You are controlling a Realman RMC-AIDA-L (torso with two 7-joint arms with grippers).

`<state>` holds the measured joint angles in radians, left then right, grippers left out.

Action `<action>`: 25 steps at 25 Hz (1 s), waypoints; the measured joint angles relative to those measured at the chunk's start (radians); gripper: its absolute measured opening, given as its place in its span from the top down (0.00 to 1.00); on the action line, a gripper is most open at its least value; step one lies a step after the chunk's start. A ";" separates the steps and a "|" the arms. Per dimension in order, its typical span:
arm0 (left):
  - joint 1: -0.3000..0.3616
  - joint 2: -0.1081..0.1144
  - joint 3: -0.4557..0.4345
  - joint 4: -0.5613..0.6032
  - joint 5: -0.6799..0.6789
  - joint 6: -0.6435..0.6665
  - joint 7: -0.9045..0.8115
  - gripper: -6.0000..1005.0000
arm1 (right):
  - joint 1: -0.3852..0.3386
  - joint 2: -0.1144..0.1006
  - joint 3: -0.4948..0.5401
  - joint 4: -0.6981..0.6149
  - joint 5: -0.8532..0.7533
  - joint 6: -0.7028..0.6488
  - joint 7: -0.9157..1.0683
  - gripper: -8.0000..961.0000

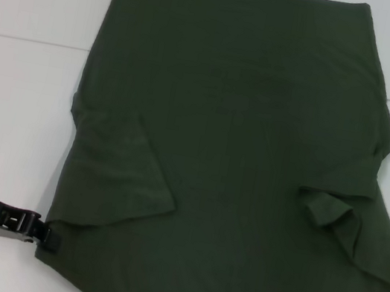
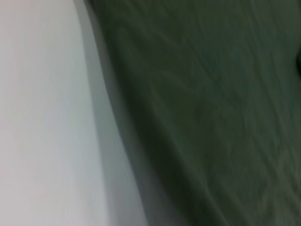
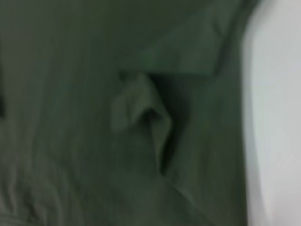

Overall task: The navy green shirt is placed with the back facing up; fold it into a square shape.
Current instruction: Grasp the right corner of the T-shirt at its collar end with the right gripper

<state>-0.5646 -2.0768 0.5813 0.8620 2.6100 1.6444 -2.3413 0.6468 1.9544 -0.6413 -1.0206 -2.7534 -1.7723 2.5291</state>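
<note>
One navy green shirt (image 1: 230,160) lies spread back-up across the white tabletop (image 1: 17,84), both sleeves folded in over the body. The left gripper (image 1: 50,236) sits low at the shirt's near left corner, touching the edge of the cloth, its dark arm reaching in flat from the left side. Whether its jaws are clenched or released, I cannot tell. The right gripper is barely there, just a dark sliver at the shirt's near right edge, state unreadable. Its wrist view looks down on the crumpled right sleeve (image 3: 146,117).
</note>
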 joint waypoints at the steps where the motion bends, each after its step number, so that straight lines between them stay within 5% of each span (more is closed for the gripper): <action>1: 0.000 0.000 -0.001 0.000 -0.002 0.000 0.000 0.94 | -0.001 0.000 -0.002 0.011 -0.009 0.007 -0.003 0.19; 25: 0.000 0.001 -0.012 0.000 -0.005 -0.002 0.000 0.95 | -0.015 0.031 -0.005 0.150 -0.008 0.138 -0.070 0.19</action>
<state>-0.5643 -2.0759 0.5691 0.8620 2.6046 1.6428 -2.3416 0.6318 1.9853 -0.6465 -0.8702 -2.7617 -1.6345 2.4596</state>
